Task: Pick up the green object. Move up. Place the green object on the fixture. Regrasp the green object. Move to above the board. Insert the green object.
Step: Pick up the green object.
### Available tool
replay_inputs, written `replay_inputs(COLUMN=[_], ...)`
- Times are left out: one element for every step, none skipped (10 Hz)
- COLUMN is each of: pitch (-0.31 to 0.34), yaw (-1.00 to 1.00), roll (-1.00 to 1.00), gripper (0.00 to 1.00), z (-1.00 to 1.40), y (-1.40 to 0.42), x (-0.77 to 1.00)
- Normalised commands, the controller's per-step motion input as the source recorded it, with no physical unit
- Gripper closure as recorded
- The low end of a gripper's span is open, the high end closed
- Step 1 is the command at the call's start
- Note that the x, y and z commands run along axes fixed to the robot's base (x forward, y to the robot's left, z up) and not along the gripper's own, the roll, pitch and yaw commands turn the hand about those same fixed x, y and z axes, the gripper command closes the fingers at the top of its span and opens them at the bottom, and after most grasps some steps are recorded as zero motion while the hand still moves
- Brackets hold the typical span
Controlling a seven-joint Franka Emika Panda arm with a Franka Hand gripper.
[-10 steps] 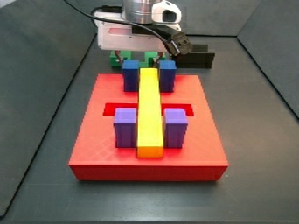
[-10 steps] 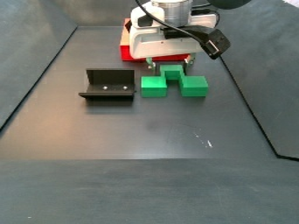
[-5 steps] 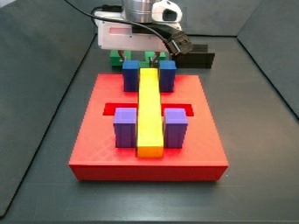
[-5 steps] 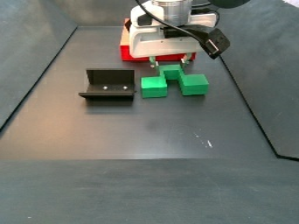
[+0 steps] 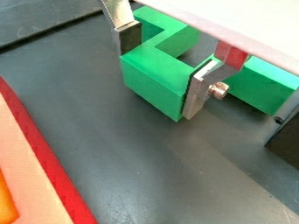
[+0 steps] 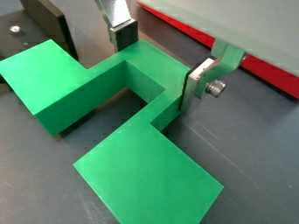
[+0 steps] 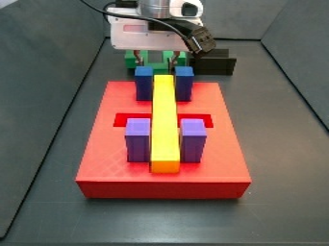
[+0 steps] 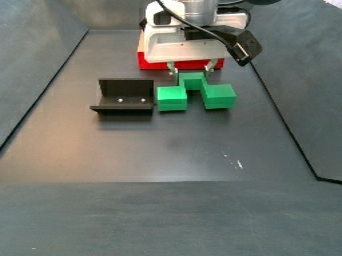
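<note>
Start in the side view from the fixture side. At the left you see the fixture (image 8: 122,98), a dark L-shaped bracket standing on the dark tabletop (image 8: 174,170). Just to its right is the green object (image 8: 195,93), with one wing near the fixture and the other wing pointing away from it. The claw (image 8: 193,71) sits directly over the flat middle of the green object, below the white wrist housing. Behind the claw you see the red edge of the board (image 8: 147,62).

In both wrist views, check the fingers (image 5: 202,89) (image 6: 201,83). One silver plate stands on each side of the narrow middle section of the green object (image 5: 158,74) (image 6: 111,105), close against its faces. The pads press the plastic, so the claw is gripping the green object. The green object is just off the tabletop.

In the side view from the board side, the board (image 7: 164,168) fills the foreground. It carries a long yellow bar (image 7: 164,125) down the centre, two purple blocks (image 7: 138,140) beside its near end, and two blue blocks (image 7: 145,81) beside its far end. The claw (image 7: 156,60) hangs just beyond the far edge of the board.
</note>
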Motion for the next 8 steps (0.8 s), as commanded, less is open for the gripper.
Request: replay_inputs(pitch=[0.000, 0.000, 0.000, 0.000, 0.000, 0.000, 0.000, 0.000], yaw=[0.00, 0.00, 0.00, 0.00, 0.00, 0.00, 0.00, 0.00], roll=[0.00, 0.00, 0.00, 0.00, 0.00, 0.00, 0.00, 0.00], gripper=[1.00, 1.00, 1.00, 1.00, 1.00, 1.00, 1.00, 1.00], z=[0.00, 0.00, 0.00, 0.00, 0.00, 0.00, 0.00, 0.00], y=[0.00, 0.00, 0.00, 0.00, 0.00, 0.00, 0.00, 0.00], x=[0.00, 0.00, 0.00, 0.00, 0.00, 0.00, 0.00, 0.00])
